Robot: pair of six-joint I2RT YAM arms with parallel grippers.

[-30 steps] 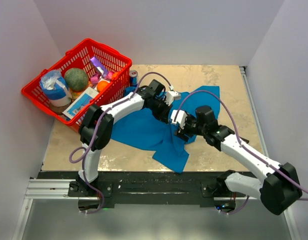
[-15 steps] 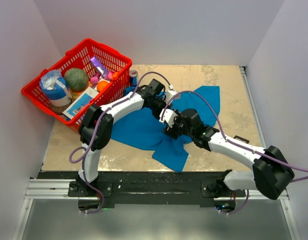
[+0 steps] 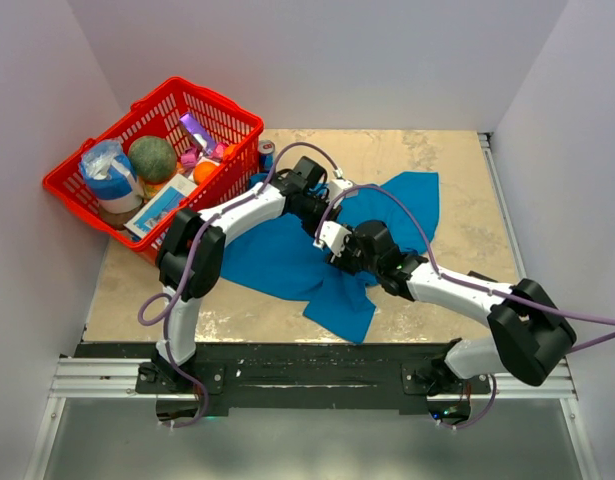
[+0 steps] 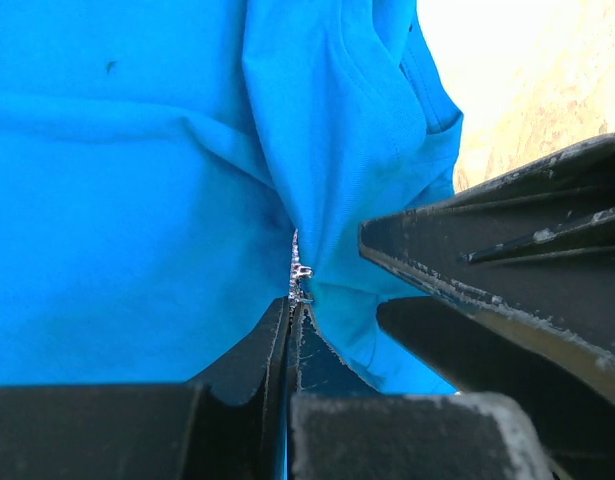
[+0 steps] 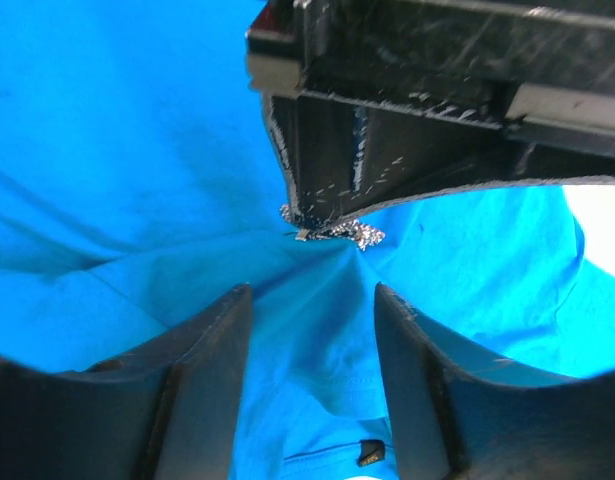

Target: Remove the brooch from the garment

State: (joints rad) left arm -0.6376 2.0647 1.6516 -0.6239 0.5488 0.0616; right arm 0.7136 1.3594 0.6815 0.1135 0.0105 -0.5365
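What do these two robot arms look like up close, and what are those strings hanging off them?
The left arm and right arm have smooth white shells with chunky black joints, and are bolted to a black rail. A thin purple cable loops loosely along each. The left tool and right tool are black, each with two tapered, scuffed fingers.

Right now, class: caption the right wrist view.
Shut left gripper pinches brooch on shirt; open right gripper faces it.

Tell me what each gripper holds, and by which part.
Left gripper pinches the brooch across its middle, against the garment; right gripper is open, holding nothing.
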